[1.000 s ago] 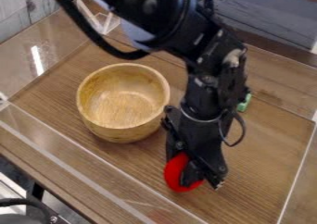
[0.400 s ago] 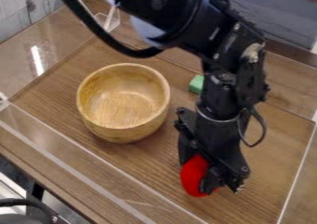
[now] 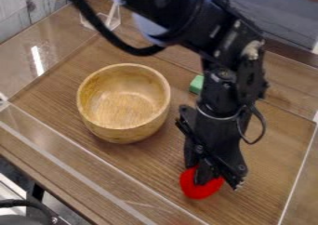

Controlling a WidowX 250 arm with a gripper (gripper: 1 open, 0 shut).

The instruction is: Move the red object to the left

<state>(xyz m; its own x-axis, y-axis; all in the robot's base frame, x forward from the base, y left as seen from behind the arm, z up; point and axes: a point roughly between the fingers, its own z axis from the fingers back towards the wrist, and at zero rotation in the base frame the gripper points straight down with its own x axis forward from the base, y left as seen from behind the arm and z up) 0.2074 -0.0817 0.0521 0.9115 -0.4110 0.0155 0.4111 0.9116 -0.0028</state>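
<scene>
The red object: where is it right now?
In the camera view, the red object sits low, right of centre on the wooden table, under the shut gripper, right of the wooden bowl.

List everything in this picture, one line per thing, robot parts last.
wooden bowl: one, light tan wood, left of centre on the table, empty as far as can be seen.
red object: one, bright red, at the front of the table, right of the bowl, under the gripper.
green block: one, green, behind the arm, mostly hidden.
table: one, brown wood grain, with clear plastic walls around it.
arm: one, black, reaching in from the top and pointing down.
gripper: one, black, its fingers shut on the red object.
</scene>
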